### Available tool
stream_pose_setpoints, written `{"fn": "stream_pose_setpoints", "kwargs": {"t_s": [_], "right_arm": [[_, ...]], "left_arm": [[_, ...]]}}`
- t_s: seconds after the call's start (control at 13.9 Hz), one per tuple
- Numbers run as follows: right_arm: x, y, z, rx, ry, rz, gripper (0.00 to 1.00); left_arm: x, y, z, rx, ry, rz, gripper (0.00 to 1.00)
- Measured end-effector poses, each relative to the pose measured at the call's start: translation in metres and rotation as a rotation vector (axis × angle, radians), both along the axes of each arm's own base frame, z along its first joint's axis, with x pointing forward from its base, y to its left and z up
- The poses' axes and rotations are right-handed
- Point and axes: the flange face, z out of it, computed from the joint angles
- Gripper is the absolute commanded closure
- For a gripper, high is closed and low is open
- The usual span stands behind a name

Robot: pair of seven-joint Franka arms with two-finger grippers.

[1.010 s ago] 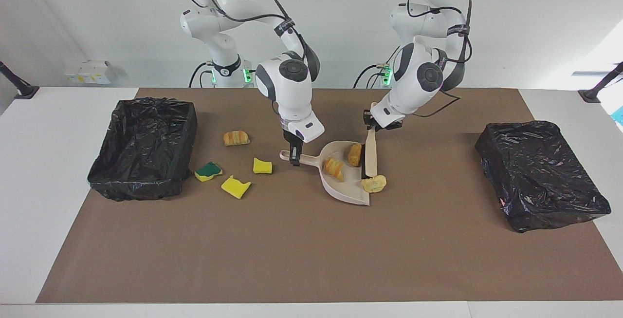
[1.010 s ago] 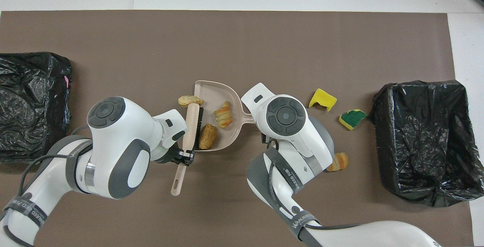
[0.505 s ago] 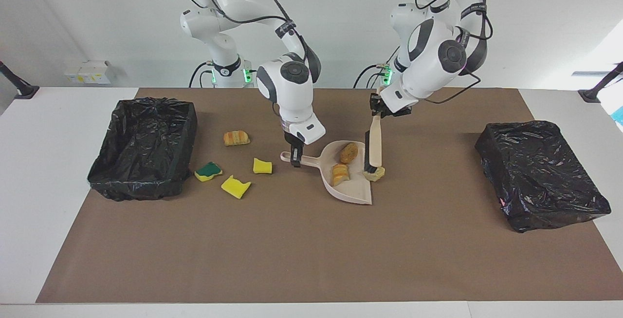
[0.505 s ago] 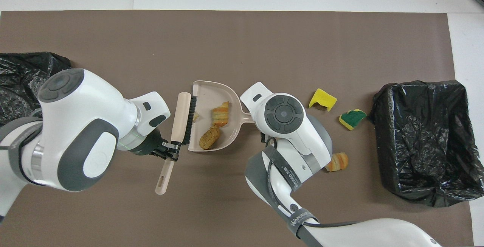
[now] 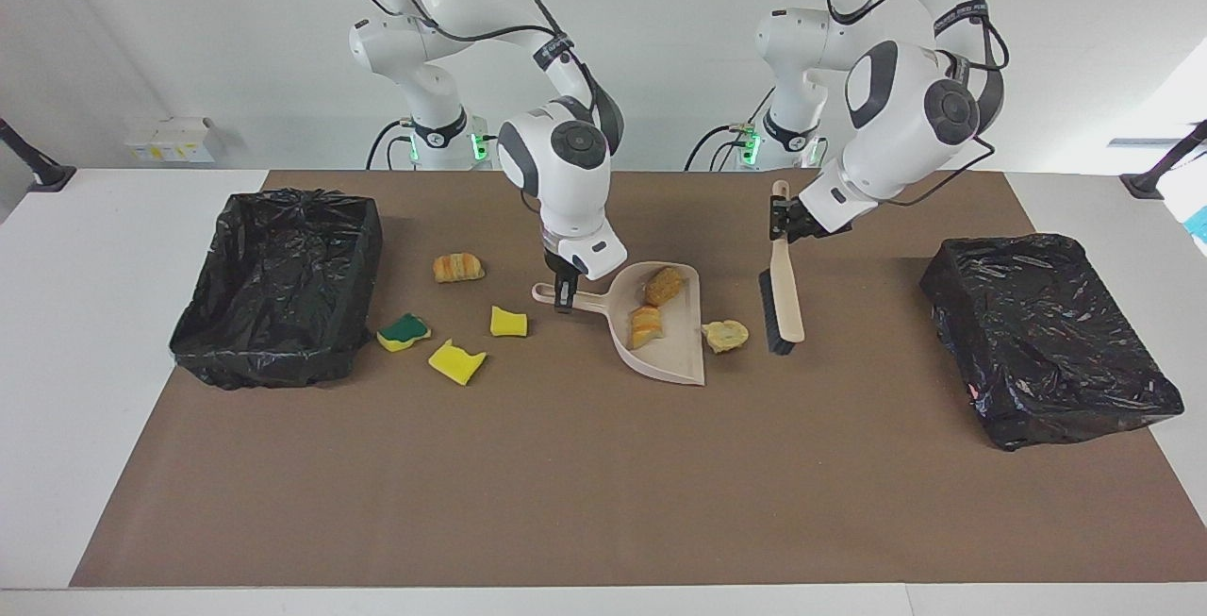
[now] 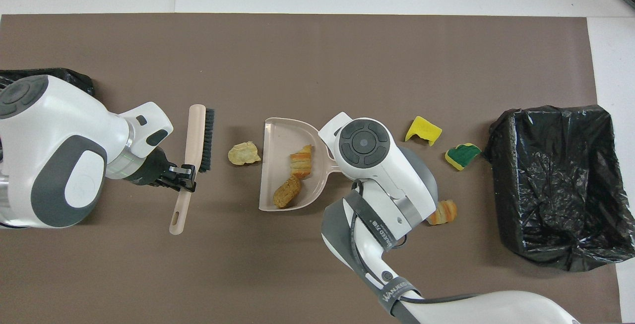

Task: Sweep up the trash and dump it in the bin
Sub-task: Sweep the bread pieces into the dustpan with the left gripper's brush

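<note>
1. Watch the loose pastry chunk [image 5: 725, 335] near the middle of the surface. It lies just outside the dustpan's [image 5: 671, 352] open edge. Sweep too hard and it may bounce past the pan.
2. Two pastry chunks [image 5: 647, 325] sit in the dustpan. Tip the pan too soon and they could slide out.
3. Your left gripper [image 5: 780, 219] has its jaws shut tight on the hand brush [image 5: 783, 300] handle. The bristles sit near the loose chunk, not touching it.
4. Your right gripper [image 5: 564, 295] has its jaws closed on the dustpan handle.
5. One more pastry [image 5: 458, 267] and three sponge pieces [image 5: 456, 361] wait toward the right arm's end, near the open bin [image 5: 279, 276]. Another bin [image 5: 1047, 338] sits at the left arm's end.
</note>
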Motion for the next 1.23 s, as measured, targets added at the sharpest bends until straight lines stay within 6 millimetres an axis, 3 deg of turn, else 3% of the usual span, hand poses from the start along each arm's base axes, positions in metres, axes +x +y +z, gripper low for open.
{"fn": "stream_pose_setpoints", "kwargs": {"t_s": [0.14,0.29,0.72,0.87,0.94,1.08,1.23], "right_arm": [[-0.004,-0.004,0.002,-0.037,0.024,0.005,1.00],[-0.005,-0.004,0.003,-0.050,0.023,0.011,1.00],[-0.006,0.000,0.003,-0.044,0.003,-0.003,1.00],[-0.005,0.004,-0.001,-0.018,-0.030,-0.010,1.00],[-0.003,0.007,-0.002,-0.006,-0.045,-0.017,1.00],[-0.002,0.008,-0.001,0.002,-0.056,-0.027,1.00],[0.001,0.006,0.001,0.004,-0.060,-0.032,1.00]], "left_arm": [[-0.001,0.002,-0.032,0.009,0.015,0.008,1.00],[-0.005,-0.013,-0.044,0.012,0.016,-0.016,1.00],[-0.047,-0.110,-0.047,0.000,0.026,-0.142,1.00],[-0.061,-0.139,-0.033,-0.018,0.036,-0.171,1.00],[-0.062,-0.143,-0.017,-0.024,0.034,-0.183,1.00],[-0.053,-0.131,0.023,-0.044,0.004,-0.169,1.00],[-0.045,-0.105,0.056,-0.053,-0.025,-0.134,1.00]]}}
